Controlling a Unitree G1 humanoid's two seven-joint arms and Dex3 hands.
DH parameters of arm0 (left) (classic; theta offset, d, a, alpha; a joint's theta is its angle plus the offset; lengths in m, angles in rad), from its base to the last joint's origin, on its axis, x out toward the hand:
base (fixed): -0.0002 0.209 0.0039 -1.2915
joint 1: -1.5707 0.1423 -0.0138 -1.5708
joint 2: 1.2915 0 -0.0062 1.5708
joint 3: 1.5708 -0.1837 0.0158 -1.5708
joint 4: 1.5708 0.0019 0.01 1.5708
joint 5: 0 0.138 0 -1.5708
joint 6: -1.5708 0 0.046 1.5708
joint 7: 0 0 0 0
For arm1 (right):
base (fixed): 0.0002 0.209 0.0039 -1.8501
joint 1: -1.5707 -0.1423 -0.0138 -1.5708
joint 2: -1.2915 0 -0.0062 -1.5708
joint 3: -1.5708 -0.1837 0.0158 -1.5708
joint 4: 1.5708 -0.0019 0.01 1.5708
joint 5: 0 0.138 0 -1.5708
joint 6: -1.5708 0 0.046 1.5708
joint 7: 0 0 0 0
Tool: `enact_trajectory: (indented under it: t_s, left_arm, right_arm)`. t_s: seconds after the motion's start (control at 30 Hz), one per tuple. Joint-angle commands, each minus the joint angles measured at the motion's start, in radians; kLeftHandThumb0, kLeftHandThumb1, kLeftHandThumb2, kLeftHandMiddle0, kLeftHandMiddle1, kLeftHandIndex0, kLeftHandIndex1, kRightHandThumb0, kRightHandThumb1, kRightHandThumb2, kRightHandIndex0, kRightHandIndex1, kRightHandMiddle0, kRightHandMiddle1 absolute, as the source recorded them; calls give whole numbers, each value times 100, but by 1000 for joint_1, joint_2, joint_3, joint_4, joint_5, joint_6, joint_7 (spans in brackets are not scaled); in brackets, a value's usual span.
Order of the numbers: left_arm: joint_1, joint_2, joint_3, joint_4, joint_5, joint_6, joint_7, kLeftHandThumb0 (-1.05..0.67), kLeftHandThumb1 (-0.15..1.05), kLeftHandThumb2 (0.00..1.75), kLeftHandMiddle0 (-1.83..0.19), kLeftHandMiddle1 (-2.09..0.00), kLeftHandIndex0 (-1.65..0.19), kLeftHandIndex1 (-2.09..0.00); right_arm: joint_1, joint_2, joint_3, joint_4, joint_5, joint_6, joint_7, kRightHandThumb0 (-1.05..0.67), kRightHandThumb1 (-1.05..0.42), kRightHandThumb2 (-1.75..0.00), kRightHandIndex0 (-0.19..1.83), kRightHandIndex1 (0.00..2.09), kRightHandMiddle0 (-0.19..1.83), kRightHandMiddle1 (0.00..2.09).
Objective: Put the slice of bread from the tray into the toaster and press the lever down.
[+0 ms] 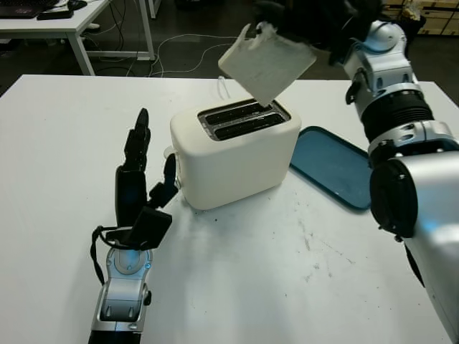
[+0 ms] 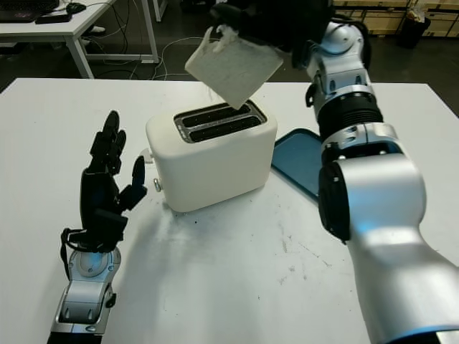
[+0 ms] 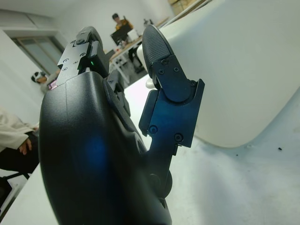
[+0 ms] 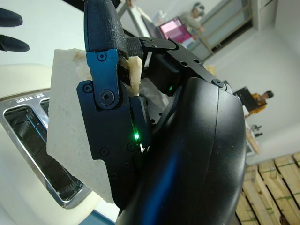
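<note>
The right hand [image 2: 269, 25] grips the bread slice [image 2: 233, 68] above the toaster [image 2: 211, 154]; the left hand [image 2: 107, 183], open, stands beside it; lever unseen

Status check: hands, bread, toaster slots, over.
Right hand shut on bread slice, tilted above toaster. Left hand open beside toaster. Both slots unobstructed; tray bare.

I see a cream toaster [image 1: 233, 154] with black, chrome-rimmed slots, a pale off-white bread slice [image 1: 267, 63] and a teal-blue tray [image 1: 333, 168]. My black hands (left [image 1: 136, 183], right [image 1: 315, 18]) show against the scuffed white table [image 1: 287, 272].
</note>
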Motion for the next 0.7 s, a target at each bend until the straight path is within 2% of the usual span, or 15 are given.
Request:
enact_trajectory:
  t_s: [0.0, 0.67]
  left_arm:
    - [6, -7, -5, -4, -3, -10, 7, -62, 92, 73, 0, -32, -11, -2]
    - [4, -7, -8, 8, 6, -23, 12, -62, 92, 74, 0, -30, -11, -3]
  right_arm:
    - [-18, 10, 12, 8, -22, -34, -22, -46, -92, -18, 110, 175, 92, 175]
    - [41, 31, 68, 70, -114, -72, -46, -44, -92, -20, 110, 175, 92, 175]
